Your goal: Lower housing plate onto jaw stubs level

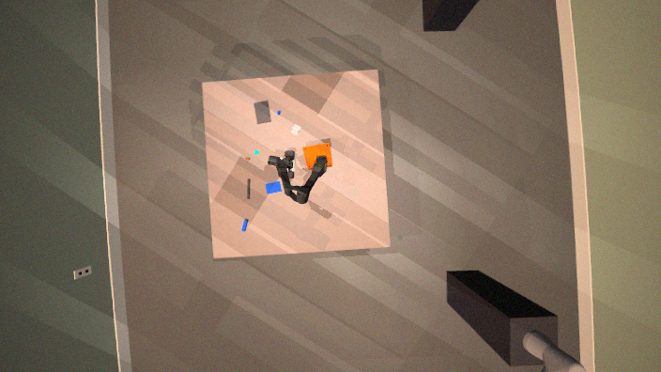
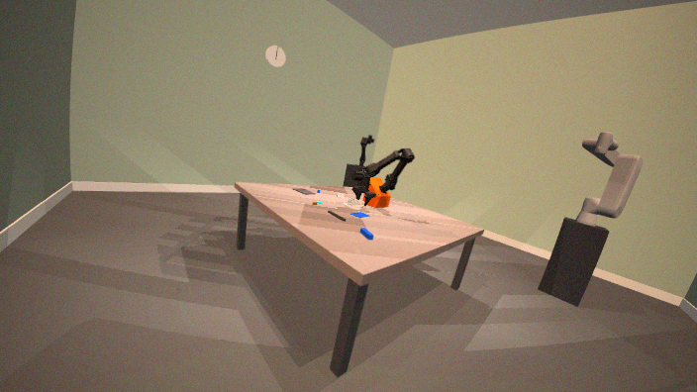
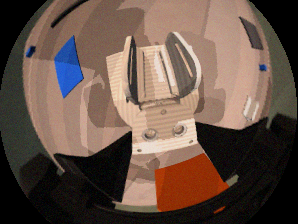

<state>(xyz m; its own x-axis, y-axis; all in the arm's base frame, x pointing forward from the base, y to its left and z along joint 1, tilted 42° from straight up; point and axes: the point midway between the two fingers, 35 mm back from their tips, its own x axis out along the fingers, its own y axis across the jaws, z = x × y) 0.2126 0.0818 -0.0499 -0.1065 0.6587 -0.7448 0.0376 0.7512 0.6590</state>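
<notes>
My gripper (image 1: 292, 164) (image 2: 362, 199) (image 3: 162, 130) is shut on the edges of the pale housing plate (image 3: 165, 121), which has two round holes near its lower edge in the wrist view. Two jaws, a left one (image 3: 131, 70) and a right one (image 3: 185, 62), stand apart with grey inner faces over a pale ridged base (image 3: 115, 75). The plate's far edge overlaps the near ends of the jaws in the wrist view. The plate hides the jaw stubs and pins. Whether it touches the stubs or is level, I cannot tell. The top and exterior views show this spot too small for detail.
The orange block (image 1: 314, 154) (image 2: 378, 199) (image 3: 185, 182) stands at the arm's base. Around the work lie a blue square (image 1: 273, 188) (image 2: 359, 215) (image 3: 69, 65), a black rod (image 1: 249, 189) (image 2: 337, 216), a blue cylinder (image 1: 245, 224) (image 2: 366, 234), a grey rectangle (image 1: 262, 112) and small white pieces (image 1: 296, 129).
</notes>
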